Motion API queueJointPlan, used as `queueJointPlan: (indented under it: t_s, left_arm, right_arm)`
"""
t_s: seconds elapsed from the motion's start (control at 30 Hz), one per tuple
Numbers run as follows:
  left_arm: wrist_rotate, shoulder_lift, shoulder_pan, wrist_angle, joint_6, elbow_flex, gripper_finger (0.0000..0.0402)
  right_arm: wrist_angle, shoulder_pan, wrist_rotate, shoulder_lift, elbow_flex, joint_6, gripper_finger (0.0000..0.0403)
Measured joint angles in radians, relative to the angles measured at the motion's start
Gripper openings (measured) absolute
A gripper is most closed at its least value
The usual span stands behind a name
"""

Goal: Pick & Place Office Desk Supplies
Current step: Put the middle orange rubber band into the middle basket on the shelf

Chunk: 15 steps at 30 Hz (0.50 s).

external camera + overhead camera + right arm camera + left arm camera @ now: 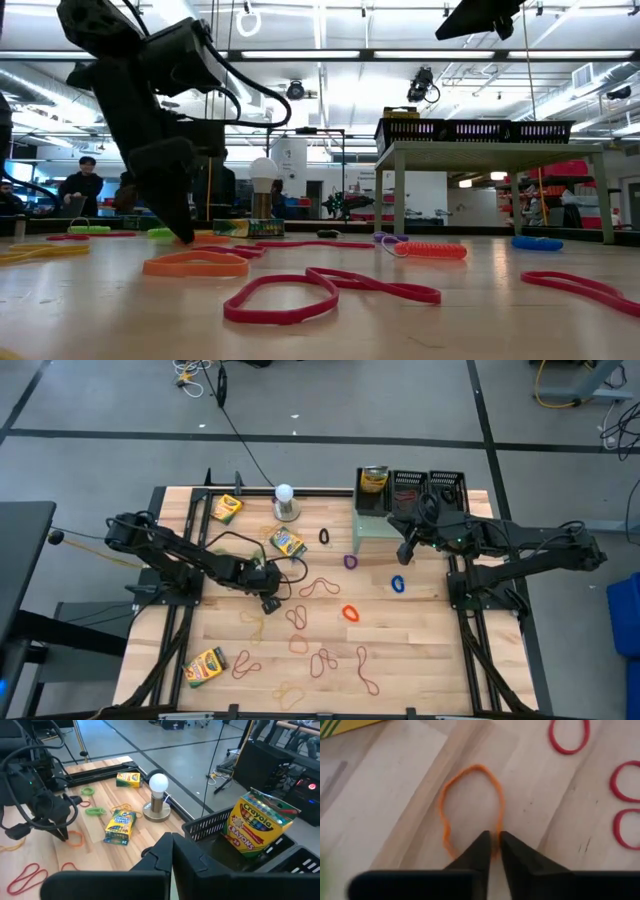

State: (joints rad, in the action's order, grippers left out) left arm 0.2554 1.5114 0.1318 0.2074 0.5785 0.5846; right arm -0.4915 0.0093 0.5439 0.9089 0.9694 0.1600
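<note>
An orange rubber band [443, 810] lies flat on the wooden table, left of centre. My left gripper [493, 840] is down on it and shut on one side of the loop; the low view shows its fingers [183, 228] reaching the tabletop. Red, tan, purple and blue bands [349, 613] lie scattered around. Crayon boxes [288, 543] lie on the table, and another [255, 822] stands in a black mesh basket [410, 490]. My right gripper [172, 851] hangs shut with nothing in it, high by the baskets at the far right. My left gripper pinches one strand of the orange band's loop [497, 826] between its two fingertips, near one end of the loop. The fingers slant down from above. The band still lies flat and slack on the table.
A white ball on a metal base [285, 500] stands at the far edge. A pale green riser [375, 525] carries the baskets at the far right. Black frame rails [180, 610] run along both table sides. Bare wood lies between the scattered bands.
</note>
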Motion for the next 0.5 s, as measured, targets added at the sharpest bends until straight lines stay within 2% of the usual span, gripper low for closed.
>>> queueJointPlan:
  t_s: [0.1, 0.5]
  left_arm:
    - [-0.024, -0.044, -0.008, 0.014, -0.035, -0.005, 0.0008]
    - [-0.026, -0.392, -0.071, -0.008, -0.199, -0.004, 0.0004]
  right_arm:
    - [0.000, 0.000, 0.000, 0.000, 0.000, 0.000, 0.0011]
    - [0.005, 0.000, -0.003, 0.001, 0.000, 0.049, 0.0011]
